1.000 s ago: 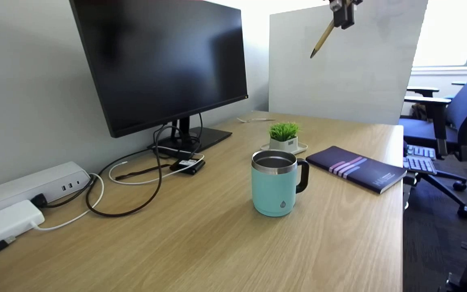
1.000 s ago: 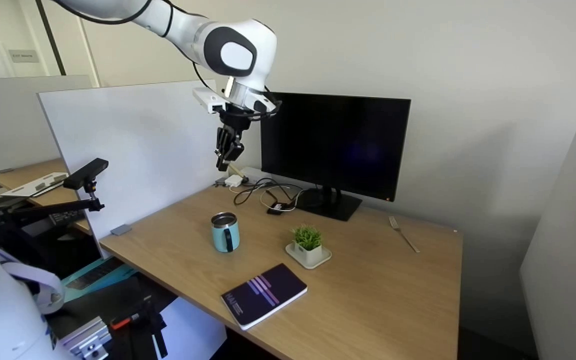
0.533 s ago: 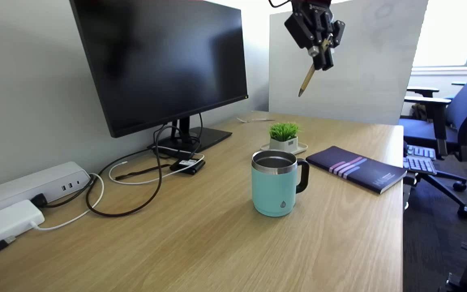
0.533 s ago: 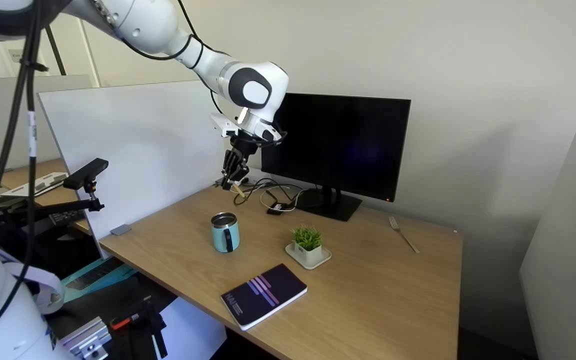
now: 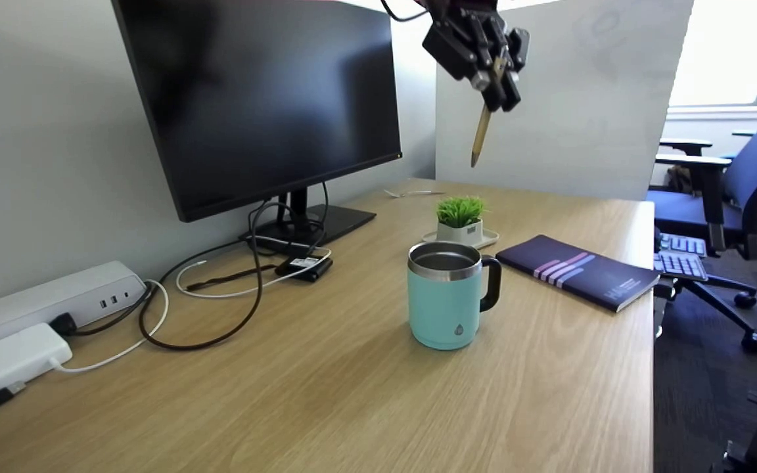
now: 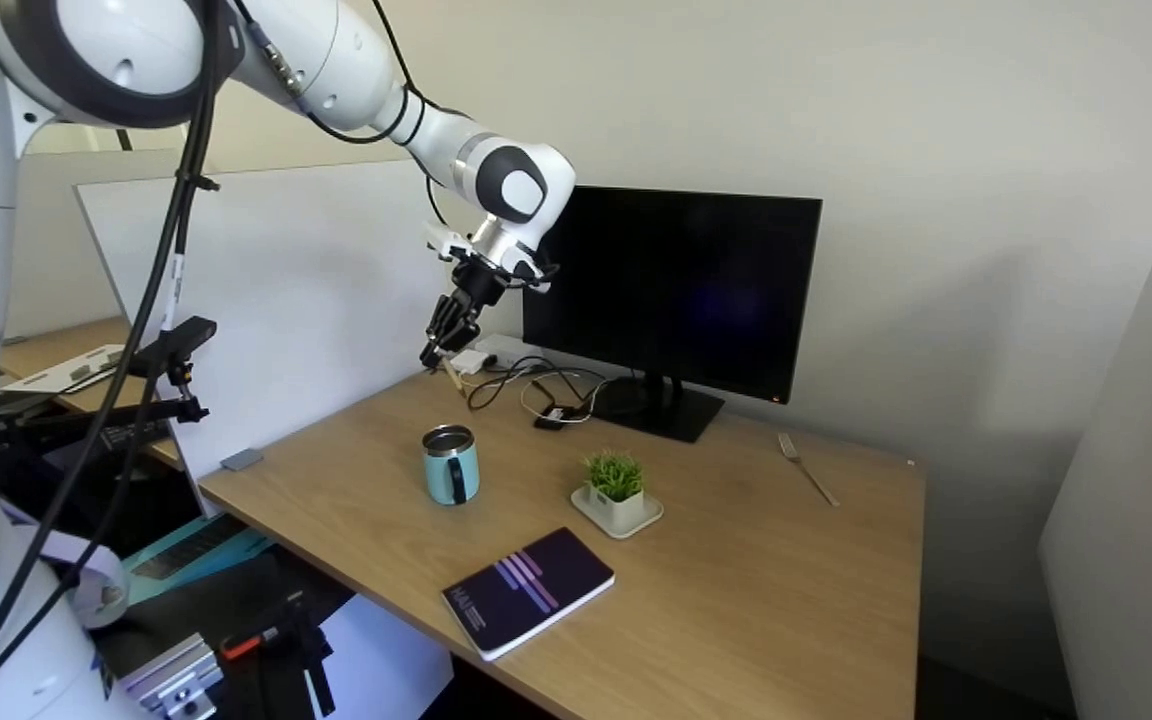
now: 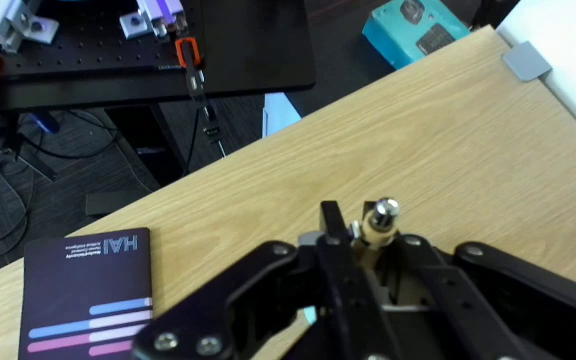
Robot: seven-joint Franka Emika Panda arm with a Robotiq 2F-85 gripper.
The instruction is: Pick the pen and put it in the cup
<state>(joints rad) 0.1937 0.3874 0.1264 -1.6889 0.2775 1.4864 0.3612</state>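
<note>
The pen [image 5: 480, 136] is a thin, pale yellowish stick with a pointed tip and a shiny metal end. My gripper [image 5: 500, 102] is shut on it and holds it well above the desk, tip down and slightly tilted. The pen [image 6: 453, 376] and gripper [image 6: 433, 358] also show in an exterior view. In the wrist view the pen's metal end [image 7: 384, 212] sticks up at the fingertips [image 7: 353, 215]. The cup is a teal mug [image 5: 443, 305] with a steel rim and black handle, upright on the desk; it also shows in an exterior view [image 6: 439, 478]. The pen is apart from it.
A potted plant [image 5: 459, 223] on a white tray and a dark notebook [image 5: 575, 270] lie near the mug. A monitor [image 6: 671, 290], cables [image 6: 506, 385], a white power box [image 5: 63, 299] and a fork [image 6: 806, 468] are around. A white panel [image 6: 286, 290] stands along a desk edge.
My gripper has come down with the pen, then shifted a little sideways. The pen hangs more steeply than before. The mug and other desk items have not moved.
</note>
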